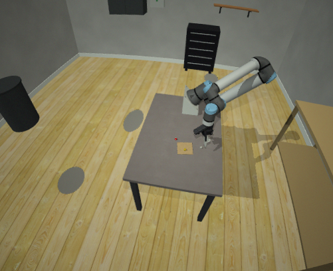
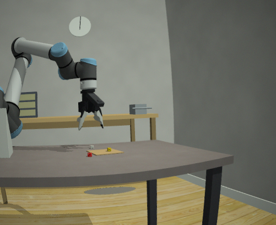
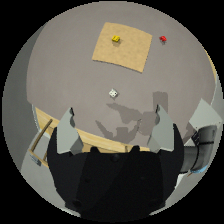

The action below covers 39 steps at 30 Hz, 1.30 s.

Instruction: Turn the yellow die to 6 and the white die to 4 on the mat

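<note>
1. The hand (image 2: 90,125) hangs well above the desk (image 2: 167,157), jaws spread to their widest with nothing between them. It points straight down.

2. Seen from the wrist, the white die (image 3: 114,93) lies on the bare desk just above the gap between the two fingertips, toward 12 o'clock. It is off the mat (image 3: 131,54), a little way from the mat's near edge.

3. The yellow die (image 3: 116,38) already sits on the mat, in its left part as the wrist sees it. Its top number is too small to read, so I cannot tell whether it shows 6.

4. The red die (image 3: 162,38) sits on the desk just off the mat's corner, at about 3 o'clock from the yellow die in the wrist view. It is well apart from the white die.

5. Judged from this, the step in hand is the approach to the white die: the arm is lined up roughly over it and not yet lowered.

6. The next move likely calls for a straight descent, centring the white die between the fingers and squaring them to two opposite faces, then closing.

7. After that the die would need turning so that 4 faces up, and setting flat and fully on the mat, clear of the yellow die. Its present top face cannot be read here.

8. The red die stands far enough off that a vertical descent should not disturb it.
</note>
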Each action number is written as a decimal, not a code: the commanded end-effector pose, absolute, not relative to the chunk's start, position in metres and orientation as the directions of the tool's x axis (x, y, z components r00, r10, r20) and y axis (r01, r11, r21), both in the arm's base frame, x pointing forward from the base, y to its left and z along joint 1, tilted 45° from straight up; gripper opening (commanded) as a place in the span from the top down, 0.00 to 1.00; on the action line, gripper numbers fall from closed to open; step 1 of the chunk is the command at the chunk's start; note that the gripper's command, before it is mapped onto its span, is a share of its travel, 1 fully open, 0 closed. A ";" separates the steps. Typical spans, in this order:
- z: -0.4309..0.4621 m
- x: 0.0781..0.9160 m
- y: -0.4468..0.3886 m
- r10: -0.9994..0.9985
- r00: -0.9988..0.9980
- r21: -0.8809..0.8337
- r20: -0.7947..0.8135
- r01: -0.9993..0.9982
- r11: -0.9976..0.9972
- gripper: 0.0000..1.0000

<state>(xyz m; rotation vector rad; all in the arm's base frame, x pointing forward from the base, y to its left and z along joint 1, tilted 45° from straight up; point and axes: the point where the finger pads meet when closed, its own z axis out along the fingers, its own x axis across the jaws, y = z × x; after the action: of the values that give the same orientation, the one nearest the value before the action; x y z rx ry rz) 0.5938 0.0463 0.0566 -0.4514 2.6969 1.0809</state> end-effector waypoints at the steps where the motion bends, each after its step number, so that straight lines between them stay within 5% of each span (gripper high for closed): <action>1: 0.056 0.593 0.051 -0.305 -0.869 0.590 -0.390 -0.490 0.641 0.00; 19: 0.056 0.593 0.059 -0.501 -0.656 0.427 -0.564 -0.751 0.503 0.00; 39: 0.057 0.593 0.061 -0.539 -0.595 0.381 -0.596 -0.801 0.463 0.00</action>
<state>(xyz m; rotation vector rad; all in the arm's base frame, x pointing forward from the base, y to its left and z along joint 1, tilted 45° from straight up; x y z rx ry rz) 0.5951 0.0585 0.0570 -1.1176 2.3307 0.9112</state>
